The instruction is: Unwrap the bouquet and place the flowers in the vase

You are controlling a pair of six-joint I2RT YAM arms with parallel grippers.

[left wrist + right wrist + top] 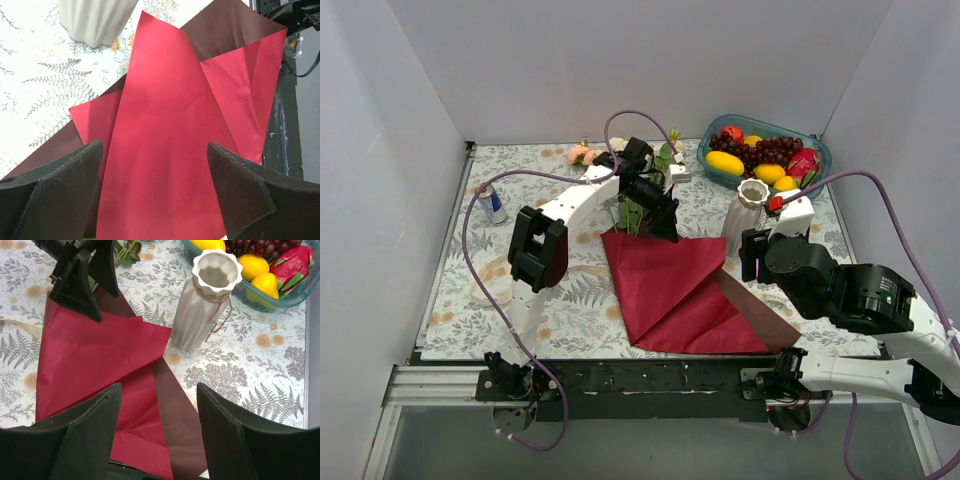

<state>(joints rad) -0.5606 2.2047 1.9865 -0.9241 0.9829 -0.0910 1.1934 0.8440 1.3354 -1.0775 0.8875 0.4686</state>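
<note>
The dark red wrapping paper (pixel 670 285) lies unfolded, so unwrapping seems done; left gripper (pixel 155 150) and right gripper (pixel 159 390) gape empty, and next the flowers (pixel 585 155) need grasping by their stems for the vase (pixel 750 205).

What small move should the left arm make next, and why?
Probably shift the left gripper from above the dark red paper to the flowers lying just past its far edge, then lower its fingers around their stems. The paper already lies unfolded and flat, the fingers are open and empty, and the vase stands upright with nothing in it.
</note>
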